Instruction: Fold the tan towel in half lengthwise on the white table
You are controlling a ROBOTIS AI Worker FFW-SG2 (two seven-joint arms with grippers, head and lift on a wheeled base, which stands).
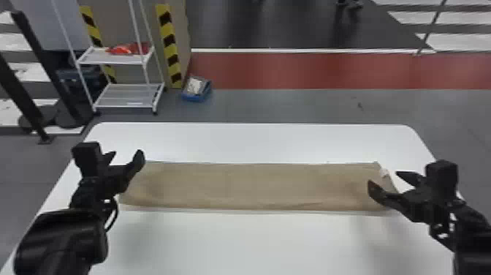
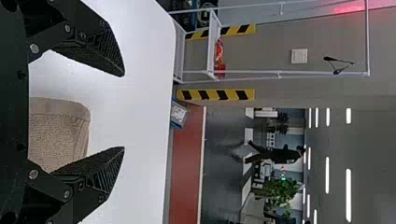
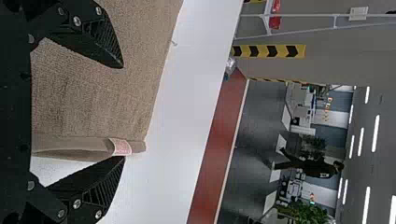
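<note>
the tan towel (image 1: 255, 186) lies on the white surface (image 1: 255, 237) as a long, narrow band, its long sides running left to right. it is doubled lengthwise, with bare white beyond its far side and a wider bare stretch on its near side. the cloth is mostly smooth, with soft wrinkles toward the two ends and a shallow crease along the right part of the near side. at the right end the layers part a little, and a small pale label (image 1: 383, 172) with reddish marks sits there, close to the far right corner.

the left claw (image 1: 126, 155) is over the left end of the towel, by its far corner. it is released, its two black fingers spread well apart with nothing gripped; the left wrist view shows a rounded end of the cloth farther in between them.

the right claw (image 1: 385, 179) is over the right end, also released and empty, its fingers wide apart. in the right wrist view one finger overlaps the cloth and the other is just beside the edge with the label; whether either touches cannot be told.

beyond the surface, at the far left, stands a white rack (image 1: 124, 95) with a red item (image 1: 128, 48) on its upper shelf. a blue bin (image 1: 197, 95) sits on the floor to its right.
</note>
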